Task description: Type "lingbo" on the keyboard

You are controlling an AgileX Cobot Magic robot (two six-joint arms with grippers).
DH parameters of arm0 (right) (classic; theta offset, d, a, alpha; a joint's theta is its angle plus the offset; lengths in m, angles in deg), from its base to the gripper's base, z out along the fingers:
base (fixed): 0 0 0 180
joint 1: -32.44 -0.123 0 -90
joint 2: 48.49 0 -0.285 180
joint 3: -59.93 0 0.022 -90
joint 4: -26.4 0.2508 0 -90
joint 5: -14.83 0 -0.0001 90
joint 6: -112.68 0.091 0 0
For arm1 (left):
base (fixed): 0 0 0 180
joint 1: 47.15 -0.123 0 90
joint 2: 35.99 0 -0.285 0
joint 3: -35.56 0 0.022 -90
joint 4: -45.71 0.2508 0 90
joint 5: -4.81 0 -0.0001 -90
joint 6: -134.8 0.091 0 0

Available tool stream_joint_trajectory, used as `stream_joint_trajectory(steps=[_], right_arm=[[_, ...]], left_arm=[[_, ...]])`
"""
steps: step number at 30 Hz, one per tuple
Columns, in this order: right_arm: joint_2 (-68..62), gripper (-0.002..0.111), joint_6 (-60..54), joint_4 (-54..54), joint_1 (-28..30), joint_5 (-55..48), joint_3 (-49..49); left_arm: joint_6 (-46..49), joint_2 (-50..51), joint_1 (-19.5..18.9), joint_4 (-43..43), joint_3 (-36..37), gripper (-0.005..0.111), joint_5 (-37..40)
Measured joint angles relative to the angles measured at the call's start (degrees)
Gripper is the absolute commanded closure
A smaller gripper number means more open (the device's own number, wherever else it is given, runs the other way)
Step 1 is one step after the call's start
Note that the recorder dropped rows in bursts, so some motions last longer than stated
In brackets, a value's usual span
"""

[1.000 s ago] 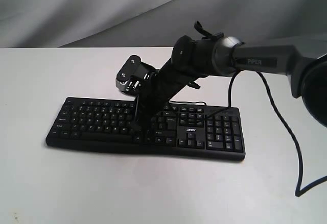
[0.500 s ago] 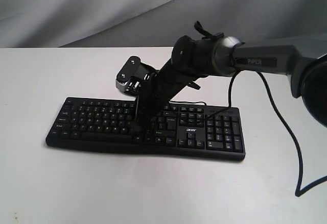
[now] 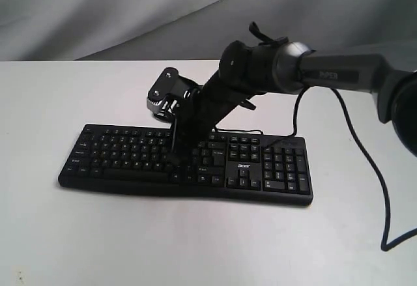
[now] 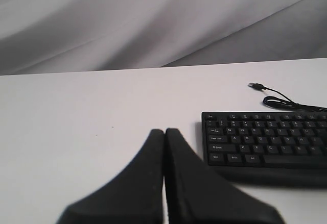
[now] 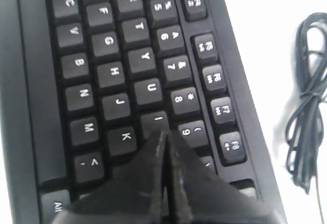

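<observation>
The black keyboard (image 3: 117, 152) lies across the white table, acer logo toward its right end. My right gripper (image 3: 174, 159) reaches down from the right onto the letter keys near the middle. In the right wrist view the keyboard (image 5: 102, 45) fills the frame, and the right gripper (image 5: 164, 133) is shut and empty, its tip at the near edge of the I key (image 5: 153, 122), between K and 9. My left gripper (image 4: 164, 131) is shut and empty, well above bare table beside the Ctrl end of the keyboard (image 4: 265, 142). It does not show in the exterior view.
The keyboard's thin cable (image 5: 306, 106) lies coiled on the table behind the function row, and its loose USB plug (image 4: 255, 85) rests on the tabletop. The right arm's own black cable (image 3: 365, 169) hangs to the right. A grey cloth backdrop (image 3: 98, 12) stands behind the table.
The right arm's wrist has shifted slightly up and left, but its shut tip has hardly moved over the letter keys. The keyboard has not moved.
</observation>
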Motion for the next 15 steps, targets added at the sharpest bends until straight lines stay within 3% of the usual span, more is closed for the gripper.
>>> stream_joint_trajectory(steps=[8,15], right_arm=[[6.68,0.108,3.26,-2.66,-0.11,-2.49,0.09],[21.4,0.108,11.43,-7.47,-0.01,-2.89,0.09]], left_arm=[[0.0,0.0,0.0,0.0,0.0,0.106,0.0],[0.0,0.0,0.0,0.0,0.0,0.106,0.0]])
